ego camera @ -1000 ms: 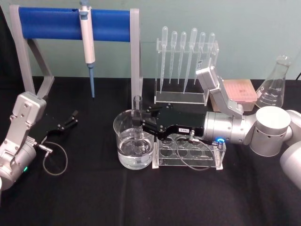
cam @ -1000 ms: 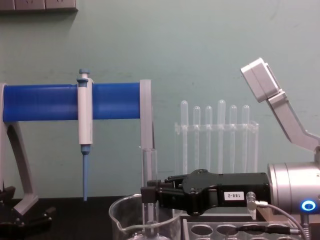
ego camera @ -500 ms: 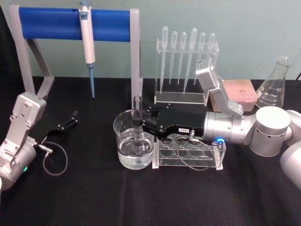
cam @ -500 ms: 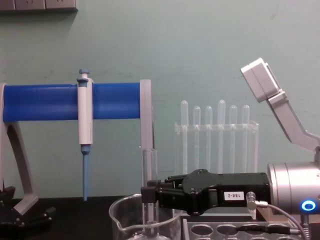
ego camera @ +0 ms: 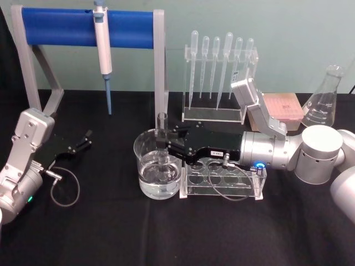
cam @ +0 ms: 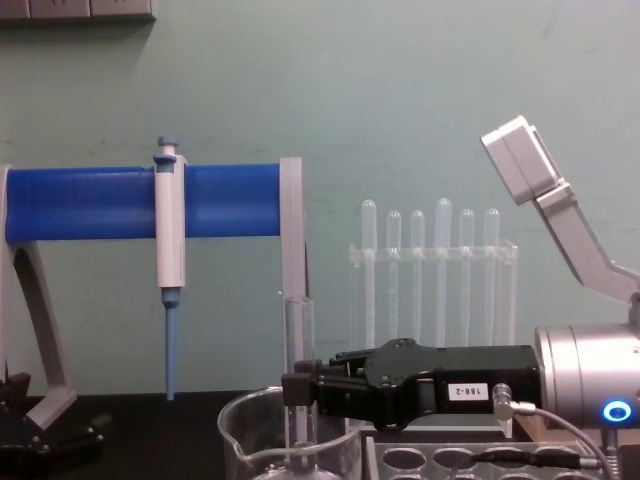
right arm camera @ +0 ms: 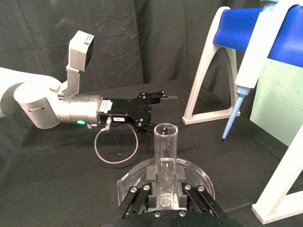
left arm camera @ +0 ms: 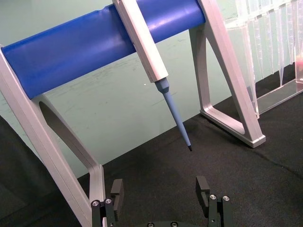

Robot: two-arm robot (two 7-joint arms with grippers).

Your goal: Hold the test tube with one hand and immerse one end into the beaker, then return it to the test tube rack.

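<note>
Test tube (ego camera: 161, 124): clear, upright, end in beaker (ego camera: 141, 166) | right gripper (ego camera: 161, 145) fingers clamped on it | left gripper (ego camera: 84, 140) fingers apart

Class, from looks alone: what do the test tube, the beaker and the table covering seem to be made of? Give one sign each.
The slim clear test tube: likely glass, smooth, glossy; background shows through.
The wide clear beaker: likely glass; transparent wall, bright rim glints.
The black table covering: seemingly matte cloth; no shine.
</note>
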